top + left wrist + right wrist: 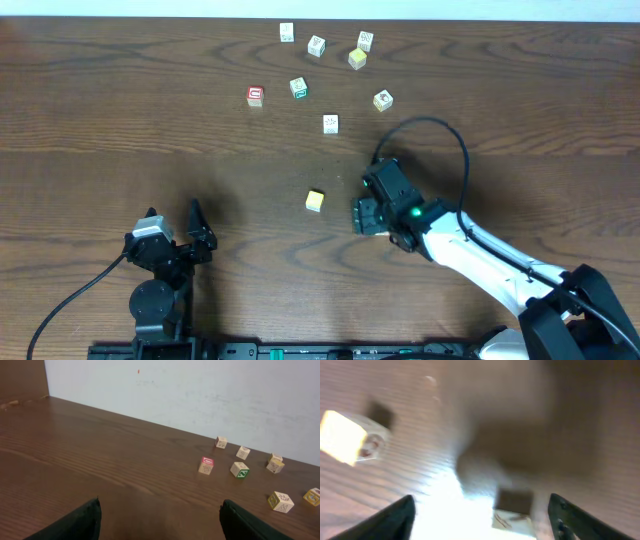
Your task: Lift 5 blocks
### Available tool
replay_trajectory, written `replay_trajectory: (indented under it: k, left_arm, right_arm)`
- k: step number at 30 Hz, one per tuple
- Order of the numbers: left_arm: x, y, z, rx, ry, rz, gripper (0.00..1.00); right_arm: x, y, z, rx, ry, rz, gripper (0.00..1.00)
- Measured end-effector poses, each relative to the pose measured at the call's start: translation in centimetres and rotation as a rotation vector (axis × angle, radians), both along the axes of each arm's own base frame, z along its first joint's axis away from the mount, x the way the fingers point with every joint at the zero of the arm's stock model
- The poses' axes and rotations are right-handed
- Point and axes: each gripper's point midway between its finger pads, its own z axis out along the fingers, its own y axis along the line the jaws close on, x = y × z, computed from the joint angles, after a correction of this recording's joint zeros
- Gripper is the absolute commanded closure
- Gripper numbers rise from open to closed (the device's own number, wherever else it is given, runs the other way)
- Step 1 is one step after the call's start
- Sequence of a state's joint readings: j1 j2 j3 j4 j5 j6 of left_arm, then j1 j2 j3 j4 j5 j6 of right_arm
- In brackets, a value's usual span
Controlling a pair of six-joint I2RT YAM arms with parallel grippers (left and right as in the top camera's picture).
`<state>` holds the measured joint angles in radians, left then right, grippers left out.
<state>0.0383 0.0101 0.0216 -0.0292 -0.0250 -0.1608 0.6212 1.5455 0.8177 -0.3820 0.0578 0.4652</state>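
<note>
A yellow-orange block (pixel 314 201) lies alone mid-table, just left of my right gripper (pixel 358 217). In the blurred right wrist view it shows bright at the left (pixel 342 437). A whitish block (pixel 515 516) sits between the wide-apart fingers of the open right gripper (pixel 481 499), touching neither; the overhead view hides it under the gripper. The red-bordered block (pixel 255 96) (pixel 206 465) and whitish blocks (pixel 331 123) (pixel 382 100) lie farther back. My left gripper (pixel 172 212) (pixel 160 520) stands open and empty near the front left.
A green-bordered cube (pixel 298 88) (pixel 240 470) sits beside the red one. A paler yellow cube (pixel 357 58) and white cubes (pixel 316 45) cluster at the table's far edge by the wall. The right arm's cable (pixel 455 140) loops above the table.
</note>
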Motion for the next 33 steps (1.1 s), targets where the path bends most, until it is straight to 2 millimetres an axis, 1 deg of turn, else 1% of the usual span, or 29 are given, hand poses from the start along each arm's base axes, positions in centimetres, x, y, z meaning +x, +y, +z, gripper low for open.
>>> replay_trajectory:
  k: [3, 7, 10, 17, 22, 25, 29, 31, 33]
  left_arm:
    - [0.0, 0.0, 0.0, 0.000, 0.000, 0.000, 0.24]
    - [0.0, 0.0, 0.0, 0.000, 0.000, 0.000, 0.24]
    - [0.0, 0.0, 0.0, 0.000, 0.000, 0.000, 0.24]
    - [0.0, 0.0, 0.0, 0.000, 0.000, 0.000, 0.24]
    - [0.0, 0.0, 0.0, 0.000, 0.000, 0.000, 0.24]
    - [0.0, 0.0, 0.0, 0.000, 0.000, 0.000, 0.24]
    - [0.0, 0.0, 0.0, 0.000, 0.000, 0.000, 0.24]
    - [0.0, 0.0, 0.0, 0.000, 0.000, 0.000, 0.24]
    - [0.0, 0.0, 0.0, 0.000, 0.000, 0.000, 0.24]
  right_arm:
    - [1.3, 1.1, 2.1, 0.009, -0.040, 0.046, 0.01]
    - [3.2, 2.5, 5.3, 0.044, -0.104, 0.064, 0.02]
    - [4.0, 3.2, 6.6, 0.075, -0.131, 0.054, 0.03]
    - [4.2, 3.5, 6.8, 0.124, -0.118, -0.010, 0.05]
    - [5.8, 4.7, 8.1, 0.182, -0.192, -0.010, 0.03]
    - [6.6, 5.3, 7.8, 0.188, -0.205, -0.006, 0.02]
    - [8.5, 6.4, 6.2, 0.154, -0.184, 0.012, 0.02]
    - [9.9, 7.0, 5.6, 0.135, -0.174, 0.021, 0.03]
    - [11.9, 7.4, 5.2, 0.115, -0.174, 0.026, 0.08]
